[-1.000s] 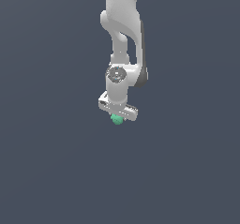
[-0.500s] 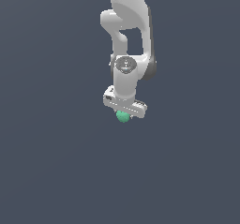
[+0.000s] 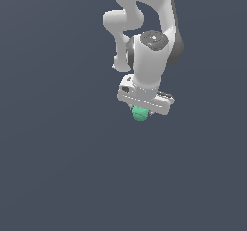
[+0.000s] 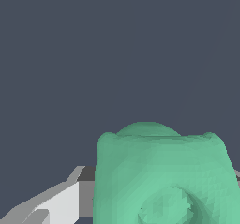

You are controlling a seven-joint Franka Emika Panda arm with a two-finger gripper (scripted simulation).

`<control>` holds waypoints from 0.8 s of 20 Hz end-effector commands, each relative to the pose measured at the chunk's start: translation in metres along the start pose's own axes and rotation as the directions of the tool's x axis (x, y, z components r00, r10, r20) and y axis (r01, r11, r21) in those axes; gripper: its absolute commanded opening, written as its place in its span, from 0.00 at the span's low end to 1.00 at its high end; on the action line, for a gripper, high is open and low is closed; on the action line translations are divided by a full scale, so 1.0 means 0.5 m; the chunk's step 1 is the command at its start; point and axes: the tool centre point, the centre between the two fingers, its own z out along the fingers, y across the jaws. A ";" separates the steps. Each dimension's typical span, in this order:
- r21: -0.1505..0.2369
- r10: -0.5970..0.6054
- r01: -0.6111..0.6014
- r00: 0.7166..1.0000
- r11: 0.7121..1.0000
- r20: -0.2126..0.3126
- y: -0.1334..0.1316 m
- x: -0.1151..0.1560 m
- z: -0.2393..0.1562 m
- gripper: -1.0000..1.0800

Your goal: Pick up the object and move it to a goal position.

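The object (image 3: 140, 113) is a small mint-green lumpy blob held just below the white hand of the arm in the exterior view. My gripper (image 3: 141, 112) is shut on it, with the blob poking out beneath the hand's wide bar. In the wrist view the object (image 4: 161, 176) fills the near part of the picture, with a round dimple in its face. One grey-white finger (image 4: 61, 202) shows beside it; the other finger is hidden behind the blob. Both hang over a plain dark surface.
A flat dark grey-blue ground (image 3: 58, 167) fills both views. Nothing else stands on it, and no goal mark shows.
The arm has swung toward the exterior view's right and turned its hand, carrying the green object along. The blob stays in the gripper throughout.
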 end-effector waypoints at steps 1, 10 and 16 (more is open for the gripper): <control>-0.001 0.000 0.000 1.000 1.000 0.000 -0.032 0.001 -0.049 0.00; -0.001 0.001 -0.001 1.000 1.000 0.001 -0.138 0.011 -0.203 0.00; 0.000 0.001 -0.001 1.000 1.000 0.001 -0.193 0.017 -0.281 0.00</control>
